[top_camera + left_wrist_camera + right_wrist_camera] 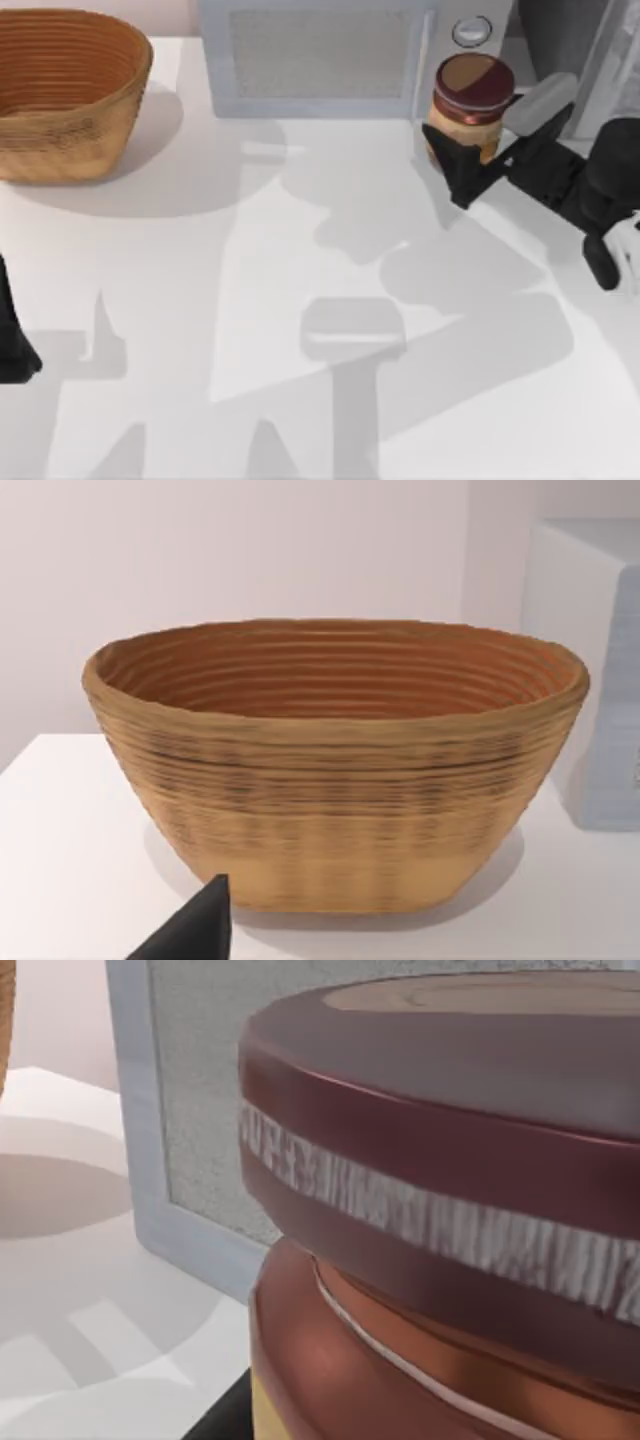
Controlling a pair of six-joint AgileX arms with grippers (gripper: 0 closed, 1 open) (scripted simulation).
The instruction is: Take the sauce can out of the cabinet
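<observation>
Looking at the lower left edge of the top view, I am seeing my left arm (pixel 12 340) sitting parked, and I cannot tell how its jaws are set. Moving up to the upper right of the frame, my right gripper (pixel 478 160) is closing its fingers around the sauce can (pixel 470 105), gripping the tan lower band from the side. The can is standing upright in front of the light grey microwave (pixel 320 55), near its round knob (pixel 471 31), already outside the cabinet (pixel 590 40) at the far upper right corner. At the upper left the basket (pixel 65 90) is resting well apart. I am judging that a low grip could let the can tip or slip against the microwave. No writing on the label is reading clearly.
</observation>
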